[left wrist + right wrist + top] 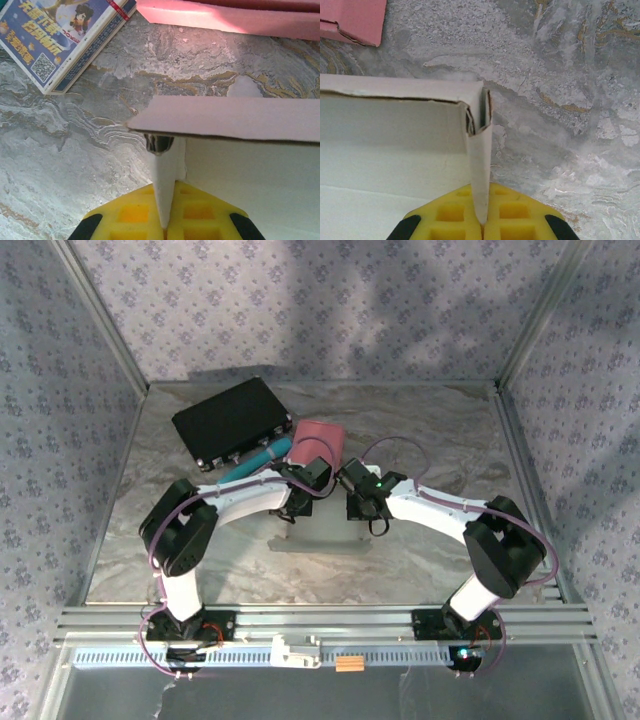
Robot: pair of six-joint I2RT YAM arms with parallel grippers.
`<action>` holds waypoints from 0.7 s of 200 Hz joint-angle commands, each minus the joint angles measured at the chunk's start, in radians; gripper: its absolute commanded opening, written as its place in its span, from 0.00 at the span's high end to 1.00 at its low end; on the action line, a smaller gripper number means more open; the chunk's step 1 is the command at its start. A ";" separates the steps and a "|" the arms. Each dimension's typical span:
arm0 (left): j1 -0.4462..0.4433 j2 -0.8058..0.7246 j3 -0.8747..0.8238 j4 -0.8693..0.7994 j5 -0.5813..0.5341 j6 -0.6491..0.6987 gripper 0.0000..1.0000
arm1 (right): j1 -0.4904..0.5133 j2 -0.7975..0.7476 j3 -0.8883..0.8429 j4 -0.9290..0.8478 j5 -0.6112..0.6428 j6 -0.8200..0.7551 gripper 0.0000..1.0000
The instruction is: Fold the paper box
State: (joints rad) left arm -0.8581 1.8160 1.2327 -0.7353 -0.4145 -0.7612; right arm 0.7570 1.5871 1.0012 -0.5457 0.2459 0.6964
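Note:
The white paper box point(322, 532) lies on the marble table between my two arms. My left gripper point(165, 227) is shut on the box's thin left side wall point(164, 180), which stands upright between the yellow fingers point(125, 215). The long back wall point(240, 120) crosses just beyond it. In the right wrist view, my right gripper point(481, 223) is shut on the folded right side wall point(481, 165), at the corner where it meets the back wall point(395, 107). The box's white inside point(385, 170) lies to the left of it. From above, both grippers point(300, 502) point(360, 506) sit at the box's far corners.
A flat pink box point(320, 440) point(225, 15) point(350, 20) lies just behind the paper box. A black case point(232, 422) and a teal object point(262, 458) sit at the back left. A printed blue card box point(65, 35) lies near them. Metal frame rails border the table.

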 commanded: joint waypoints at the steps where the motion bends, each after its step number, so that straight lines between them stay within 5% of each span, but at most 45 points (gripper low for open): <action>1: -0.029 0.033 -0.011 -0.043 -0.042 0.050 0.94 | 0.015 -0.024 -0.001 -0.013 0.056 0.024 1.00; 39: -0.021 0.000 -0.045 0.009 0.026 0.072 0.77 | 0.015 -0.025 -0.003 -0.018 0.061 0.028 1.00; 109: -0.005 -0.018 -0.089 0.011 0.092 0.035 0.76 | 0.015 -0.015 0.009 -0.016 0.060 0.028 1.00; 140: 0.000 -0.004 -0.094 -0.018 0.081 0.013 0.99 | 0.015 -0.019 0.004 -0.016 0.063 0.031 1.00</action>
State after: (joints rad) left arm -0.8585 1.8008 1.1584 -0.6746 -0.3344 -0.7429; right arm 0.7612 1.5864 0.9936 -0.5594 0.2543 0.7029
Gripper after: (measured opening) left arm 0.083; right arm 0.068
